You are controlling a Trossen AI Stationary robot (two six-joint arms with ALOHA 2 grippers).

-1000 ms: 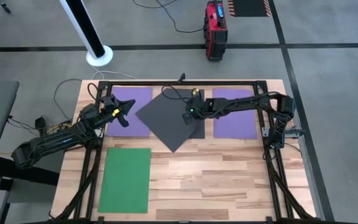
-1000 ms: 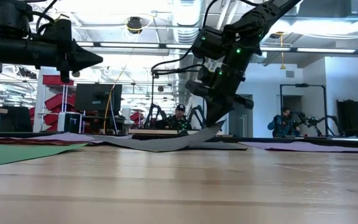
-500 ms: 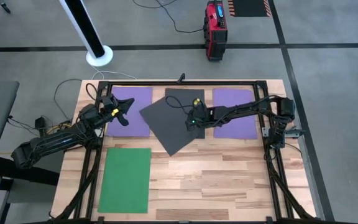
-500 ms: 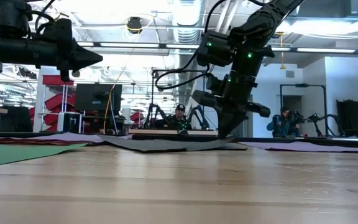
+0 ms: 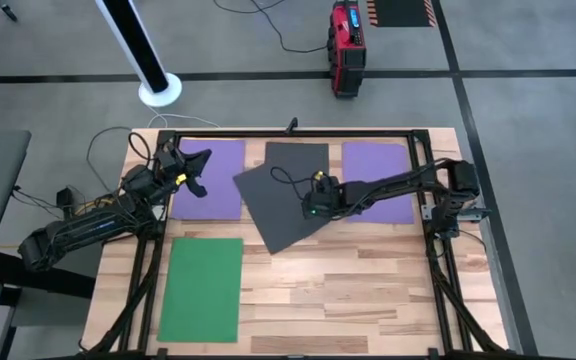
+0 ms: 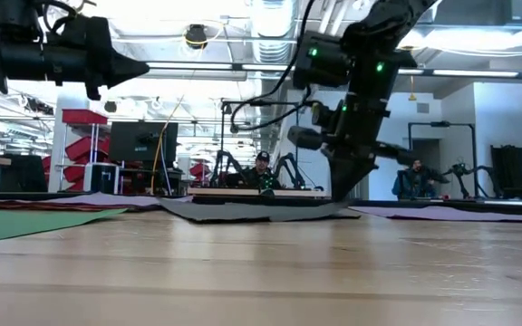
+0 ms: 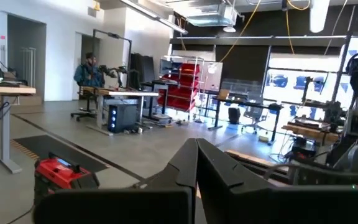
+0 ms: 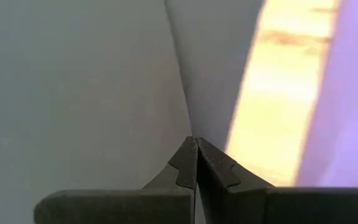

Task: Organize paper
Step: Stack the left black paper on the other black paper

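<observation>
I can't make out any readable text, label, brand, number or sign in my views. The red case [image 5: 346,47] on the floor beyond the table shows only unreadable marks, and the striped floor mat [image 5: 401,11] beside it carries no lettering.

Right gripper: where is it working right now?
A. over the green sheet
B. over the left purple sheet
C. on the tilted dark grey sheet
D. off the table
C: the right gripper is down on the tilted dark grey sheet, fingers shut.
</observation>
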